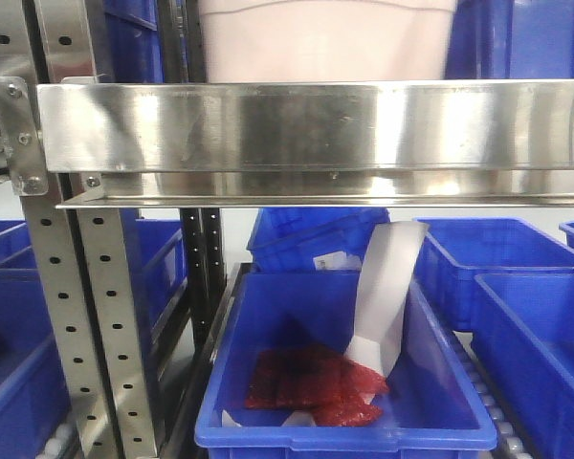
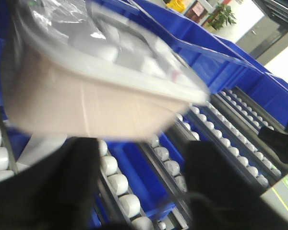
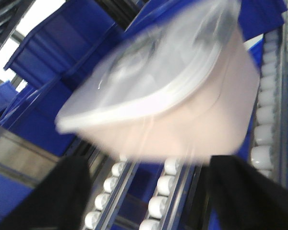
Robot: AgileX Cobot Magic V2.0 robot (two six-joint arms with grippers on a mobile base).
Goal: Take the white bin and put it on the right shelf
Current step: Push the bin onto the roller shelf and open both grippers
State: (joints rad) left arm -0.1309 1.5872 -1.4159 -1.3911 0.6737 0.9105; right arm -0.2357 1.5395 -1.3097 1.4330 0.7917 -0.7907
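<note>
From my front camera, the white bin sits just above and behind the wide shiny rail of the right shelf; only its pinkish lower body shows at the top of the view. Perforated grey uprights stand at the left. Below the rail, a blue crate holds flat red packets and a curled white sheet.

My left wrist camera shows the bin blurred, its glossy lid uppermost, over white rollers and blue crates. The left gripper shows as two dark fingers spread apart below the bin, with nothing between them.

My right wrist camera shows the bin tilted and blurred above roller tracks. The right gripper likewise has its jaws parted, dark fingers either side, gripping nothing.
</note>
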